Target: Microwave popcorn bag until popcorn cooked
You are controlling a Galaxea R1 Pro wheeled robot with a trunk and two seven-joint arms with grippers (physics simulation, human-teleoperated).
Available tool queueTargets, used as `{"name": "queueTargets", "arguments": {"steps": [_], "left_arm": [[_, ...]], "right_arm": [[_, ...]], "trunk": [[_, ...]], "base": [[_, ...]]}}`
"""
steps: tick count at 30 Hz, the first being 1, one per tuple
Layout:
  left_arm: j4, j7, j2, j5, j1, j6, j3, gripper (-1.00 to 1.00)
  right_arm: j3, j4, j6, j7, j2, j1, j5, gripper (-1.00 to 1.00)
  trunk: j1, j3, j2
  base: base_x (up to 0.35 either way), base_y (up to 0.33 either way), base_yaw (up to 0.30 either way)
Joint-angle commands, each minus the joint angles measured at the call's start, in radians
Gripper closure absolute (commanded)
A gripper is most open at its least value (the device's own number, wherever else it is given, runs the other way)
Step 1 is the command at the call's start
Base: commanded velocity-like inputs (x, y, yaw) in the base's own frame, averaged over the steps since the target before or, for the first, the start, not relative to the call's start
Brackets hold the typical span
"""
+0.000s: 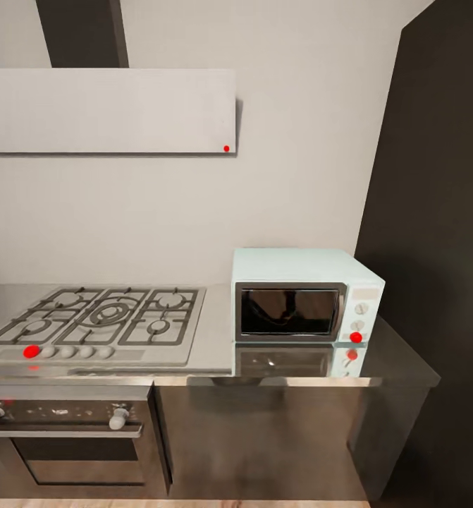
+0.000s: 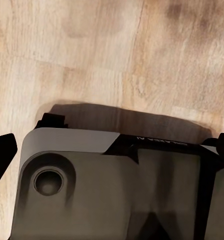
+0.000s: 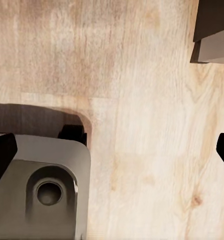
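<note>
Both grippers [image 2: 112,150] [image 3: 112,150] hang spread wide over wood floor [image 3: 142,100], holding nothing.

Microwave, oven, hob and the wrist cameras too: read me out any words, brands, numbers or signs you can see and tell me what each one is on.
Robot base, left wrist view: pale lettering on its dark strip, seen upside down, reading "GALAXEA AI".
Microwave: no legible text; panel marks by the knobs too small.
Oven: faint marks between its knobs, too blurred to read.
Hob and hood: none, just red dots.
</note>
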Motion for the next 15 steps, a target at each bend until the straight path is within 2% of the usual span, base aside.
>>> {"name": "queueTargets", "arguments": {"steps": [1,5,7,11,12,14,15], "left_arm": [[0.001,-0.004,0.000,0.009,-0.001,-0.003,-0.008,-1.00],[0.001,-0.004,0.000,0.009,-0.001,-0.003,-0.008,-1.00],[0.001,-0.004,0.000,0.009,-0.001,-0.003,-0.008,-1.00],[0.001,-0.004,0.000,0.009,-0.001,-0.003,-0.008,-1.00],[0.001,-0.004,0.000,0.009,-0.001,-0.003,-0.008,-1.00],[0.000,-0.004,0.000,0.009,-0.001,-0.003,-0.008,-1.00],[0.000,-0.004,0.000,0.009,-0.001,-0.003,-0.008,-1.00]], "right_arm": [[-0.008,0.001,0.003,0.002,-0.001,-0.001,0.010,-1.00],[-0.006,-0.013,-0.008,0.019,0.006,-0.002,0.025,-1.00],[-0.006,-0.064,-0.004,0.029,0.008,-0.002,0.026,-1.00],[-0.006,-0.323,0.034,0.062,0.017,-0.002,0.021,-1.00],[-0.006,-0.384,0.072,0.073,0.018,-0.002,0.021,-1.00],[-0.007,-0.627,0.267,0.128,0.020,-0.002,0.016,-1.00],[-0.008,-0.706,0.331,0.151,0.020,-0.002,0.014,-1.00]], "trunk": [[0.000,-0.001,-0.001],[0.000,-0.001,-0.001],[0.000,-0.001,-0.001],[0.000,-0.001,-0.001],[0.000,-0.001,-0.001],[0.000,-0.001,-0.001],[0.000,-0.001,-0.001]], "base": [[0.000,0.000,0.000],[0.000,0.000,0.000],[0.000,0.000,0.000],[0.000,0.000,0.000],[0.000,0.000,0.000],[0.000,0.000,0.000],[0.000,0.000,0.000]]}}
